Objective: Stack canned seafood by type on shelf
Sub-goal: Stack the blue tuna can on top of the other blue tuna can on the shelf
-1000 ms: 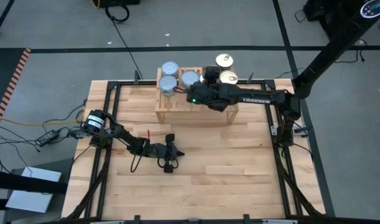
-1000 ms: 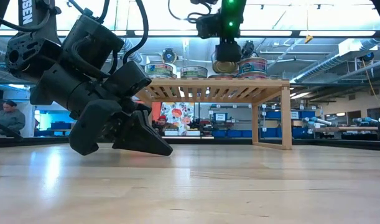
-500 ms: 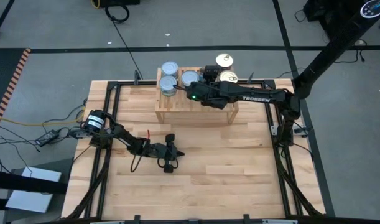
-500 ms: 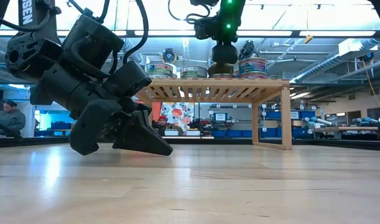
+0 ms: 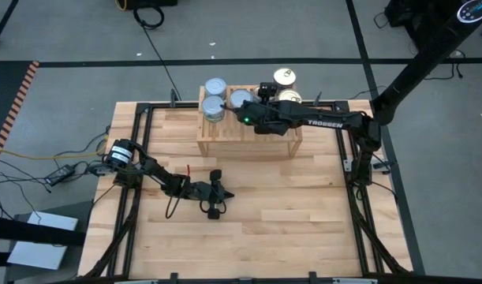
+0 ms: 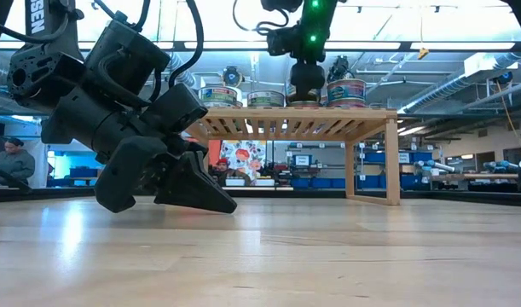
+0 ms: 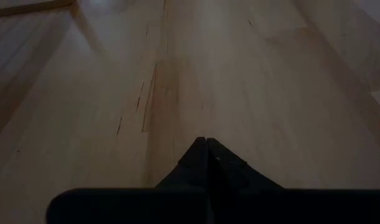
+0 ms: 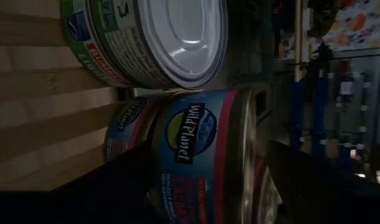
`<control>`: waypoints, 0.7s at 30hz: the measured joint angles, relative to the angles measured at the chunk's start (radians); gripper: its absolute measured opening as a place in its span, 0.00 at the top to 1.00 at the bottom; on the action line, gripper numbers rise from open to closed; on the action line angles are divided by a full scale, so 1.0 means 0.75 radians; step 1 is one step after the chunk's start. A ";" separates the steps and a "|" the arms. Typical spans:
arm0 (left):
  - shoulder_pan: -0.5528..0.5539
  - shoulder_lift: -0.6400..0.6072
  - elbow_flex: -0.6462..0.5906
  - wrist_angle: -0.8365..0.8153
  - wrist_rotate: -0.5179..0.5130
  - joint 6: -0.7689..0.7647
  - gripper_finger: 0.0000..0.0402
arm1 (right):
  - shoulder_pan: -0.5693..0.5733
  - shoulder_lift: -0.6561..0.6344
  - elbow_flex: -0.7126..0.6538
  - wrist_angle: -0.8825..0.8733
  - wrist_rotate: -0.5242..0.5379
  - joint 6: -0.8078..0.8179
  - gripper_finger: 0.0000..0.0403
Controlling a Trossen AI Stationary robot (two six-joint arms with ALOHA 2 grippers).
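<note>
Reaching for tin (image 8: 205, 162) on gold-lid stack: right gripper (image 5: 263, 95) is standing spread over shelf (image 5: 225, 132), tin sitting between fingers, silver-lid tins (image 5: 214, 85) just beside. You are coming down, avoiding nudging stack. Left gripper (image 5: 214, 195) is resting pressed together on table (image 5: 304, 213).

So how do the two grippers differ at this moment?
The left gripper lies low over the bare tabletop, near the front left; the right gripper reaches over the shelf at the back. The left gripper is shut and empty, its fingers pressed together; the right gripper is open, its fingers either side of a blue-labelled tin. Both are dark two-finger grippers.
</note>
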 joint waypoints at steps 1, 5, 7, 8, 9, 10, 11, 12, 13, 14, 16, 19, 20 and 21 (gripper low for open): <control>0.000 0.000 0.000 0.000 0.000 0.000 0.99 | -0.007 0.000 0.000 0.003 -0.018 0.005 0.20; 0.000 0.000 0.000 0.000 0.000 0.000 0.99 | -0.026 0.000 0.000 0.011 -0.066 0.009 0.21; 0.000 0.000 0.000 -0.001 0.000 0.000 0.99 | -0.033 0.000 0.001 0.013 -0.081 0.009 0.21; 0.000 0.000 0.000 -0.001 0.000 0.000 0.99 | -0.037 0.000 0.001 0.013 -0.089 0.009 0.21; 0.000 0.000 0.000 -0.001 0.000 0.000 0.99 | -0.039 0.000 0.002 0.016 -0.097 0.009 0.21; 0.000 0.000 0.000 -0.001 0.000 0.000 0.99 | -0.042 0.000 0.002 0.021 -0.101 0.008 0.21; 0.000 0.000 0.000 -0.001 0.000 0.000 0.99 | -0.044 0.000 0.002 0.028 -0.103 0.008 0.21; 0.000 0.000 0.000 -0.002 0.000 0.000 0.99 | -0.045 0.000 0.002 0.037 -0.104 0.008 0.20; 0.000 0.000 0.000 -0.004 0.000 0.000 0.99 | -0.046 0.000 0.002 0.048 -0.108 0.008 0.20; -0.001 0.000 0.000 -0.005 0.000 0.000 0.99 | -0.047 0.000 0.002 0.058 -0.110 0.006 0.19; 0.000 0.000 0.000 -0.004 0.000 0.000 0.99 | -0.053 0.000 0.002 0.073 -0.113 0.006 0.19; 0.000 0.000 0.000 -0.004 0.000 0.000 0.99 | -0.065 0.000 0.002 0.074 -0.116 0.011 0.18; -0.001 0.000 0.000 -0.004 0.000 0.000 0.99 | -0.070 0.000 0.002 0.071 -0.117 0.017 0.17; 0.000 0.000 0.000 -0.004 0.000 0.000 0.99 | -0.074 0.000 0.002 0.070 -0.119 0.020 0.18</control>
